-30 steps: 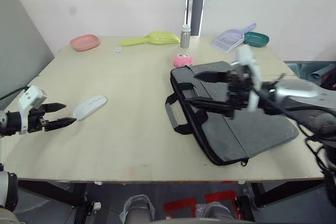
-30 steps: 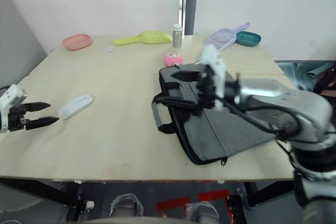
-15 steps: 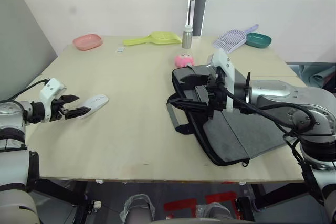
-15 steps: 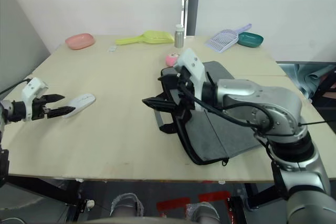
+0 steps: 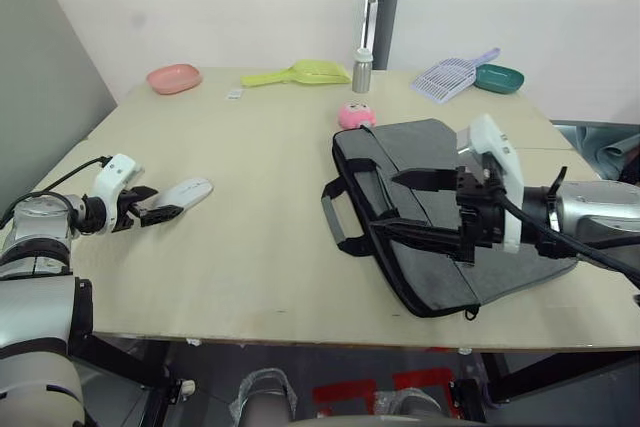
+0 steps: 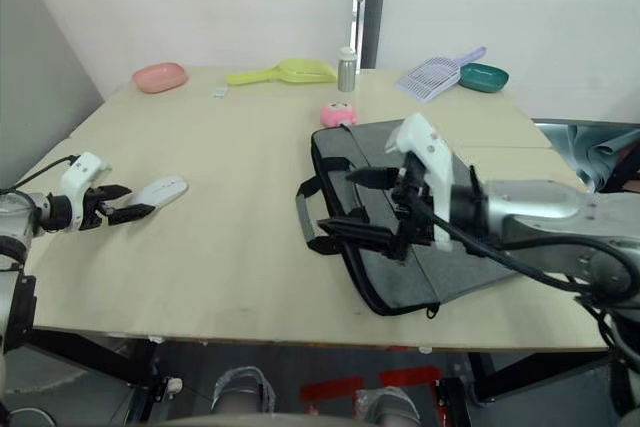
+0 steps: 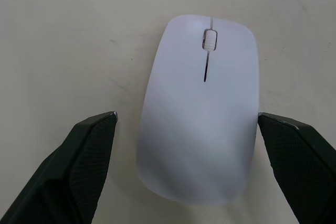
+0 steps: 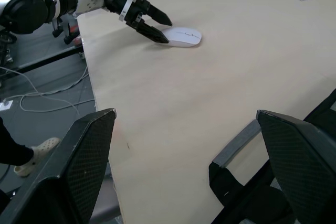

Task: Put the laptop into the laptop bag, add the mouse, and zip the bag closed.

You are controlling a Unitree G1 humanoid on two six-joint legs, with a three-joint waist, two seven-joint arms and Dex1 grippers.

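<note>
The mouse [image 7: 202,108] lies on the table [image 5: 250,247], framed by the spread, empty fingers of the left gripper [image 5: 152,205]. The right gripper [image 5: 400,202], wide open and empty, hovers over the bag [image 5: 440,237]. Mouse loading and zipping appear left; the laptop's whereabouts cannot be told.

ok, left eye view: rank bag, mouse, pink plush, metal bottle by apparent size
1. Grey fabric laptop bag
2. Flat white oval mouse
3. Round pink plush toy and small metal bottle look alike in size; both sit farther back, so unsure.
</note>
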